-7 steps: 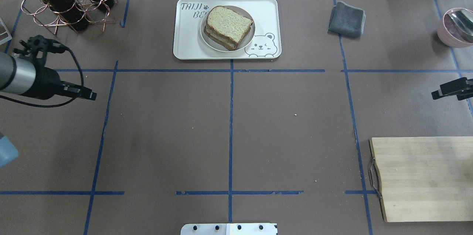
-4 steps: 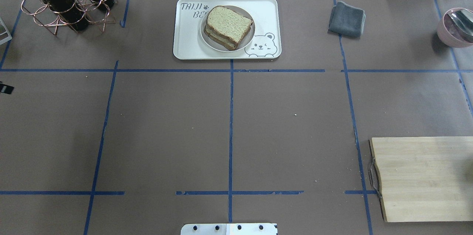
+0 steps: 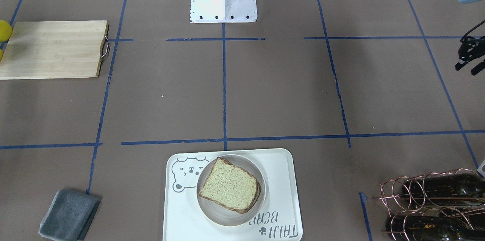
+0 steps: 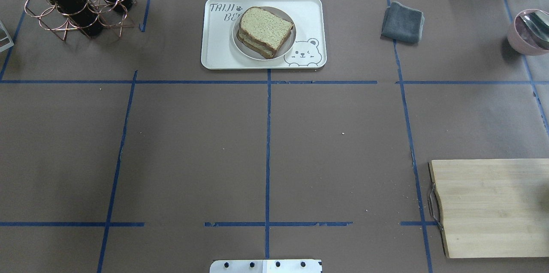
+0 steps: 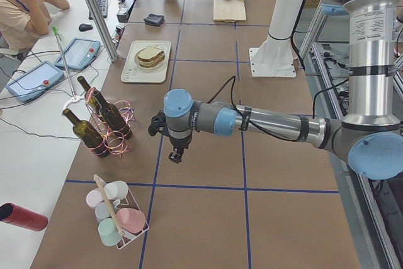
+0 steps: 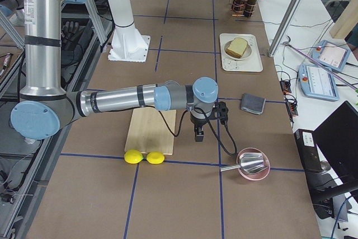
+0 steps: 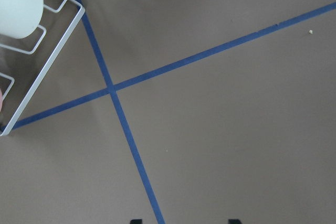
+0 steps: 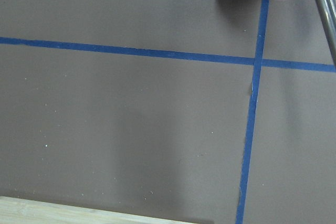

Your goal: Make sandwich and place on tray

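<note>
Both arms are now clearing out of the overhead view, where their grippers were showing at the side edges a second ago; nothing on the table is lying differently

- Sandwich: two slices stacked, sitting flat on a round plate; its longer side is running slantwise across the plate, and no filling is showing clearly from here
- Tray: carrying plate and sandwich, lying at the table's far edge from the robot, astride the centre tape line
- Left gripper: hanging over bare table near the robot's left end, fingers pointing down, holding nothing; the left wrist view is showing two fingertips set wide apart at its lower edge
- Right gripper: hanging between the cutting board and the pink bowl, pointing down; only the side view is catching it, so how wide it stands cannot be told
- Relation: the sandwich is lying forward and inward of each gripper, well apart from both; neither arm is looking clearly nearer
- Judgement: the sandwich is already resting on the tray, so the task is looking finished and no further reach toward it seems called for
- Also present: grey cloth beside the tray toward the robot's right; wine bottles in a wire rack toward the left; two lemons touching the board's edge; a metal scoop resting in the bowl
</note>
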{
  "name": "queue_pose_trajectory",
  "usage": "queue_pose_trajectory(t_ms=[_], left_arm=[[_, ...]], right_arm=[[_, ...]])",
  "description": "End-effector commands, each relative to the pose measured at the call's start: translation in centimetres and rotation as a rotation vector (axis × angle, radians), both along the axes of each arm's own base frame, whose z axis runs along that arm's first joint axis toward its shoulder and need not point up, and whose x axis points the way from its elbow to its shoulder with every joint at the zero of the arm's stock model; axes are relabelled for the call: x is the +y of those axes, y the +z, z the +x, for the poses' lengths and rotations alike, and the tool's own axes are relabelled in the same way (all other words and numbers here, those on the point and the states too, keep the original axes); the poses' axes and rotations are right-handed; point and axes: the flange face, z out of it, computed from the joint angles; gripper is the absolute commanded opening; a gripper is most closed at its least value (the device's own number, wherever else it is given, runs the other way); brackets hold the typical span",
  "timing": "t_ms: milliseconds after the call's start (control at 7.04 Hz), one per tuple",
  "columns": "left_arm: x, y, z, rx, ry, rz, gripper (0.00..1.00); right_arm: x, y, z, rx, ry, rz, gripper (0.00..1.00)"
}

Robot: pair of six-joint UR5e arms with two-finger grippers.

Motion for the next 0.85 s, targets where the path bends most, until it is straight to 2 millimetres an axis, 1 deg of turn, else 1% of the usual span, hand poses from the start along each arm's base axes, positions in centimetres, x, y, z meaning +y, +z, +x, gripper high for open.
queue_pose_trajectory(t_ms=[0,142,284,426,568,710], left_arm=[[3.3,2.4,-0.7,0.032,0.006,-0.062,1.00],[3.5,1.8,-0.7,0.032,0.006,-0.053,1.00],[3.7,1.3,-2.1,0.032,-0.025,-0.041,1.00],[3.4,1.2,-4.6,0.028,-0.058,-0.012,1.00],[3.8,1.1,-5.3,0.028,-0.059,-0.007,1.00],[4.6,1.7,-6.7,0.028,-0.095,-0.040,1.00]], right_arm=[[1.0,-0.5,0.3,0.036,-0.004,-0.008,1.00],[2.5,-0.4,0.3,0.039,-0.009,-0.013,1.00],[2.3,-0.6,0.2,0.038,-0.010,-0.007,1.00],[2.4,-0.6,0.2,0.037,-0.009,-0.010,1.00],[2.5,-0.7,0.2,0.034,-0.010,-0.009,1.00],[2.6,-1.0,0.2,0.028,-0.010,-0.005,1.00]])
